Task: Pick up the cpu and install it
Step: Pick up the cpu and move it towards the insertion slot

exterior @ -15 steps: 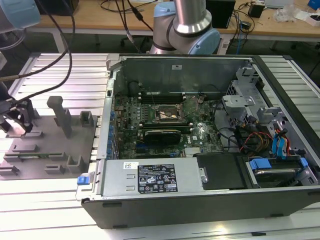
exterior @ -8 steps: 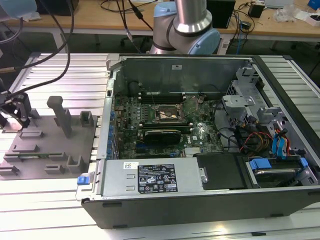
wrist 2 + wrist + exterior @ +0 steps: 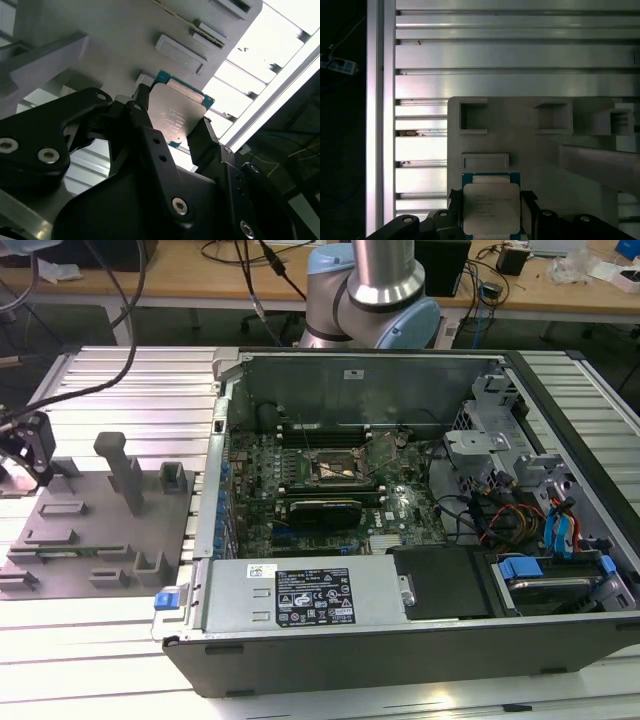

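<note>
Clamps cpu (image 3: 491, 207) in gripper (image 3: 491, 216), jaws on two opposite edges. Holds it centred, flat face toward wrist, apparently just clear of fixture plate (image 3: 540, 145).

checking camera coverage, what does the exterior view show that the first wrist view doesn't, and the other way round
Exterior view: the open computer case with its motherboard and the power supply. First wrist view: the cpu up close, gripped between the black jaws. Shared: the grey fixture plate and the slatted aluminium table.
</note>
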